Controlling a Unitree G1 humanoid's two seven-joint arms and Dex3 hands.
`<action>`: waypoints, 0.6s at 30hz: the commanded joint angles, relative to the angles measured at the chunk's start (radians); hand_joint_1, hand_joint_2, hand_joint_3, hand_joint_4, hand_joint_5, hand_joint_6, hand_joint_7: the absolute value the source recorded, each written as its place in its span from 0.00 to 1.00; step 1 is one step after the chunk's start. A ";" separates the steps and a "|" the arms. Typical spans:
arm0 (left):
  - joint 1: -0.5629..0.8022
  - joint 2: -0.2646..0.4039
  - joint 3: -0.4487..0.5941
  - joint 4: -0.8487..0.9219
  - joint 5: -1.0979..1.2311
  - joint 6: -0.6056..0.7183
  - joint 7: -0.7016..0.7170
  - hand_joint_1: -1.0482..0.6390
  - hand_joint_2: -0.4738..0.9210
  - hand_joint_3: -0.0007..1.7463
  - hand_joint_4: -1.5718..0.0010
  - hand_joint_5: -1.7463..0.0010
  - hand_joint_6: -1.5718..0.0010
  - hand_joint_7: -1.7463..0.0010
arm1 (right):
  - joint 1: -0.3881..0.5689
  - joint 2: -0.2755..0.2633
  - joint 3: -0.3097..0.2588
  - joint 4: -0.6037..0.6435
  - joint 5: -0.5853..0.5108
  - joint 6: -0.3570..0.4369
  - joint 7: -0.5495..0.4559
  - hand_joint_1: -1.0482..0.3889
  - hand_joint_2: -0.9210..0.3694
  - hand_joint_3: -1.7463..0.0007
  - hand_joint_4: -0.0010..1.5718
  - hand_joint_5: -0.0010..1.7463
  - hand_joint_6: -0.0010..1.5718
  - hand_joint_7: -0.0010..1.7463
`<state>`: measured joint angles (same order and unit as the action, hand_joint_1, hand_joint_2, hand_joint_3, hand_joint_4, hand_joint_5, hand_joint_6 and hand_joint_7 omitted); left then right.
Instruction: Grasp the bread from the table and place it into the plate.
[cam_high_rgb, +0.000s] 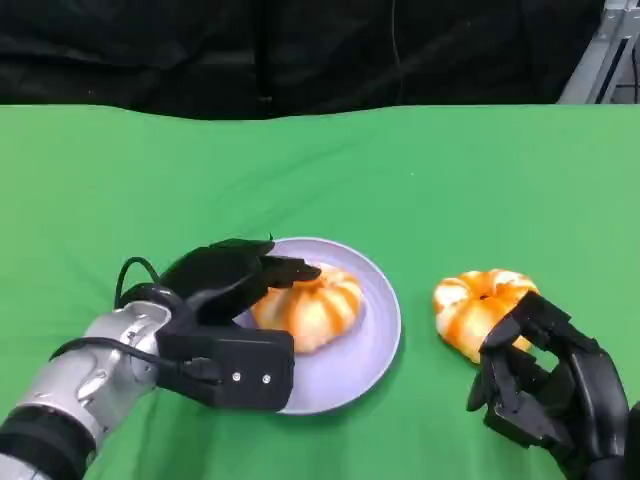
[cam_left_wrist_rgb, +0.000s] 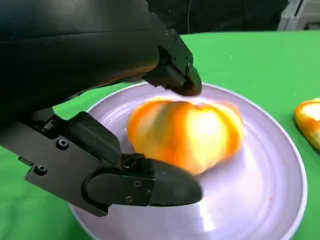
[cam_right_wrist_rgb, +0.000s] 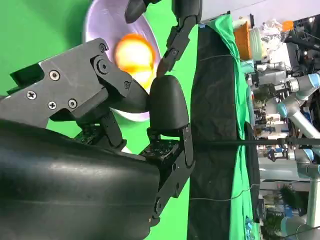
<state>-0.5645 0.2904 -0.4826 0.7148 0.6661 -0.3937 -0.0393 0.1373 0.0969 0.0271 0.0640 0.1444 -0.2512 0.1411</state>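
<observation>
One orange-glazed bread (cam_high_rgb: 310, 305) (cam_left_wrist_rgb: 190, 132) (cam_right_wrist_rgb: 134, 55) lies in the lavender plate (cam_high_rgb: 375, 350) (cam_left_wrist_rgb: 270, 200) at the table's middle. My left hand (cam_high_rgb: 235, 280) (cam_left_wrist_rgb: 75, 60) reaches over the plate's left side, its fingers apart above and below this bread without gripping it. A second bread (cam_high_rgb: 480, 305) (cam_left_wrist_rgb: 310, 122) sits on the green cloth just right of the plate. My right hand (cam_high_rgb: 545, 385) (cam_right_wrist_rgb: 100, 150) is to the front right of that bread, fingers curled in and holding nothing, its uppermost finger at the bread's near edge.
The green cloth (cam_high_rgb: 450, 180) covers the table up to a black backdrop (cam_high_rgb: 300, 50) at the far edge. In the right wrist view, lab equipment and other robot arms (cam_right_wrist_rgb: 290, 100) stand beyond the table.
</observation>
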 joint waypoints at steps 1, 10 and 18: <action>0.024 0.033 0.017 -0.040 -0.028 -0.005 -0.031 0.00 1.00 0.41 1.00 1.00 0.88 1.00 | 0.006 -0.007 -0.006 -0.009 0.004 -0.008 0.001 0.64 0.23 0.38 0.52 1.00 0.41 0.92; 0.104 0.074 0.112 -0.204 -0.179 0.006 -0.147 0.02 1.00 0.37 0.95 0.98 0.82 0.98 | 0.004 -0.005 -0.006 -0.005 -0.009 -0.011 -0.010 0.63 0.23 0.38 0.52 1.00 0.41 0.92; 0.335 0.048 0.411 -0.562 -0.859 0.336 -0.440 0.61 1.00 0.26 0.45 0.85 0.48 0.93 | 0.003 -0.007 -0.006 -0.005 -0.012 -0.014 -0.007 0.63 0.22 0.38 0.53 1.00 0.40 0.93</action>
<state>-0.2998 0.3281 -0.1680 0.2657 0.0158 -0.2241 -0.3766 0.1367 0.0975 0.0252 0.0649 0.1354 -0.2563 0.1365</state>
